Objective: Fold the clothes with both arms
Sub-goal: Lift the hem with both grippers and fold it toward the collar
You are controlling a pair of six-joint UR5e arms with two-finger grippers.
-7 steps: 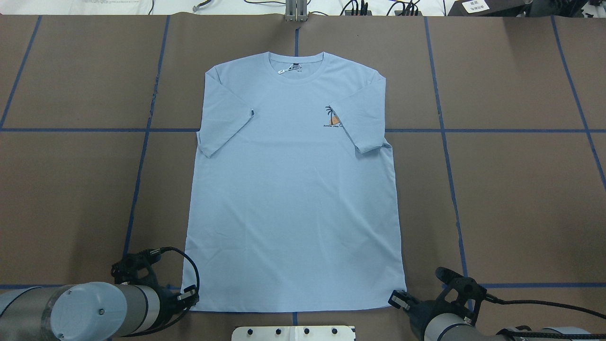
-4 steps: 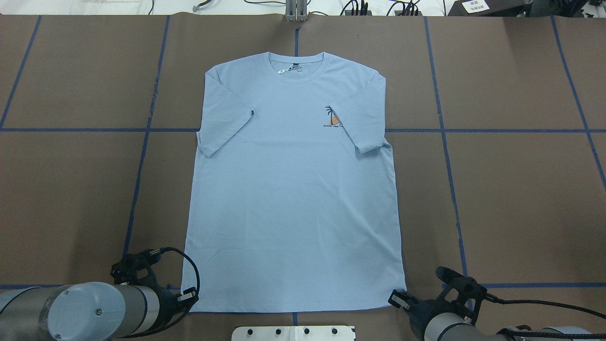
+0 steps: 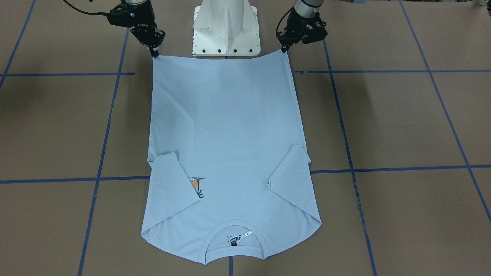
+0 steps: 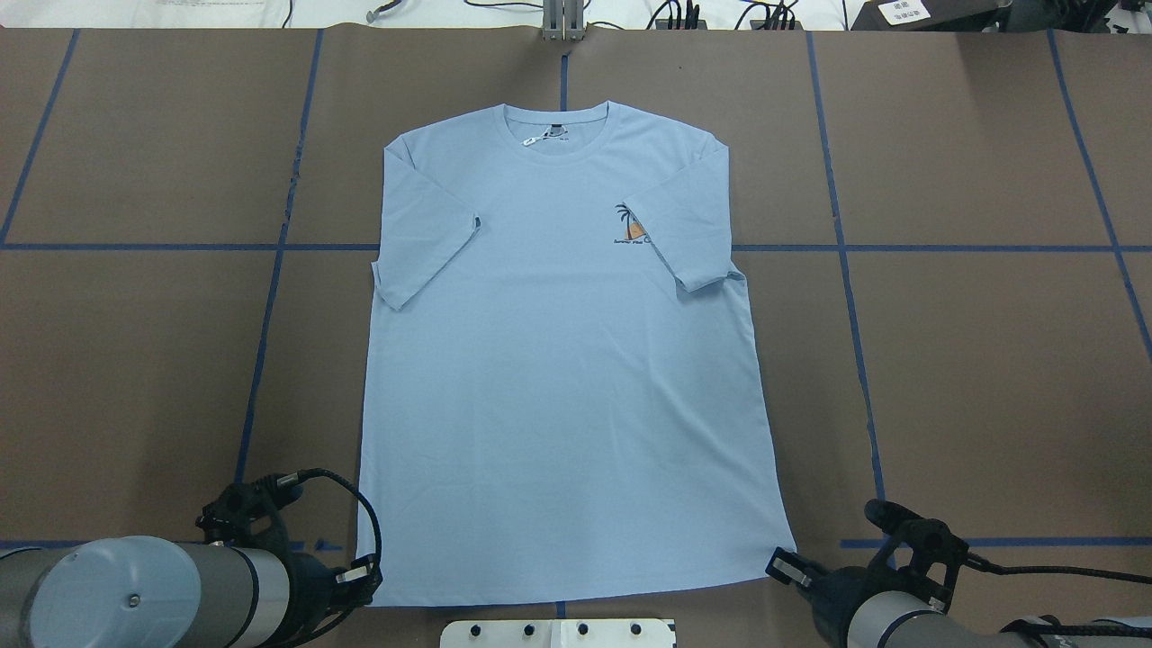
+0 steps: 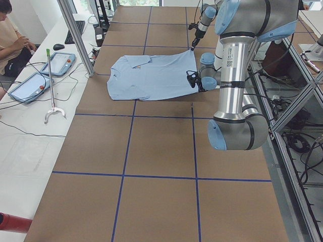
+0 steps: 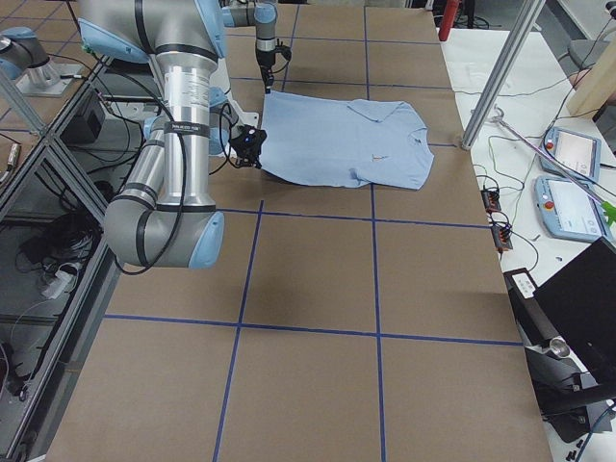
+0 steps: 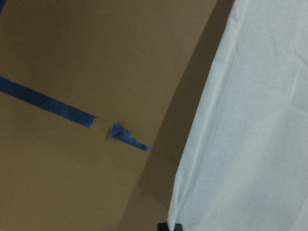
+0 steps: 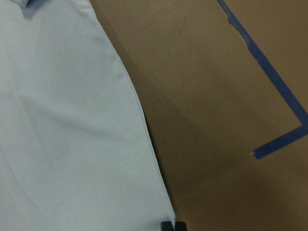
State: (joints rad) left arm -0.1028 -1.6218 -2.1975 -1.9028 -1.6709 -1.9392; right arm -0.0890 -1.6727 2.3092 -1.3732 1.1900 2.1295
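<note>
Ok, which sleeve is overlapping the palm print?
The sleeve on the robot's right side: its edge covers part of the palm print. The left sleeve lies on plain blue fabric.

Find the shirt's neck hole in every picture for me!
Front-facing: collar at bottom middle.
Overhead: collar at top middle.
Exterior left: collar tiny, at the T-shirt's far-left end.
Exterior right: collar tiny, at its right end.
Left wrist: not in it.
Right wrist: not in it.
Landmark: the white base; the collar lies at the end farthest from it.
</note>
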